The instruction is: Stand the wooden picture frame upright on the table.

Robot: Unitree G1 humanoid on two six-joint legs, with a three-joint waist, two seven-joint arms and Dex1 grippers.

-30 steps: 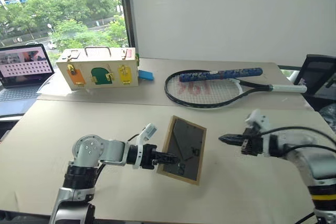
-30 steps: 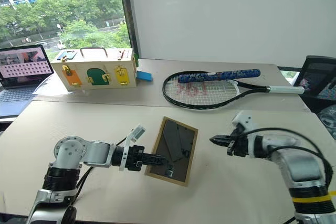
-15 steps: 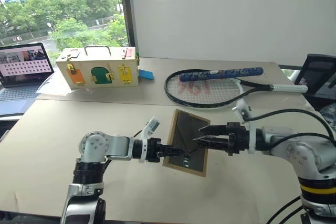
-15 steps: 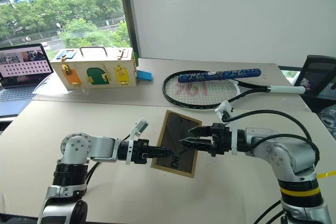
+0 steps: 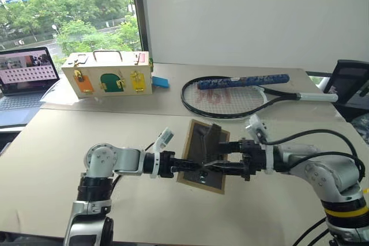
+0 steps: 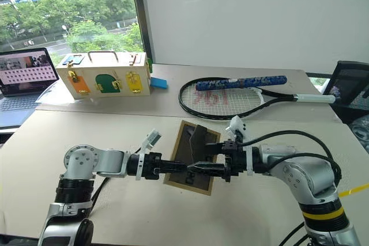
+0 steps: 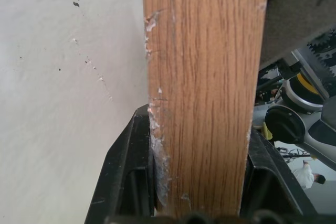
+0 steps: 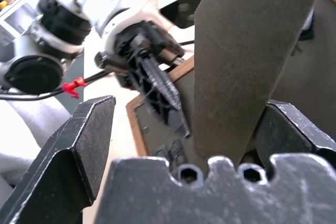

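The wooden picture frame (image 5: pixel 198 145) is held tilted above the table (image 5: pixel 86 131), its dark back facing me. My left gripper (image 5: pixel 193 166) is shut on the frame's left edge; in the left wrist view the light wood rim (image 7: pixel 205 77) sits clamped between the two black fingers (image 7: pixel 131 171). My right gripper (image 5: pixel 216 156) reaches in from the right and stands open at the frame's back. The fold-out easel stand (image 8: pixel 247 51) sticks out from the back and lies between its spread fingers (image 8: pixel 79 150). The front of the frame is hidden.
A pale wooden latch box (image 5: pixel 106 76) and a small blue thing (image 5: pixel 160 82) stand at the back left, with a laptop (image 5: pixel 26 73) further left. A tennis racket (image 5: pixel 230 96) lies behind the frame. A black chair (image 5: pixel 349 79) stands at the right edge.
My right gripper has swung left to the frame's back and gone from shut to open. The easel stand now juts out between its fingers. The left gripper keeps its hold in place.
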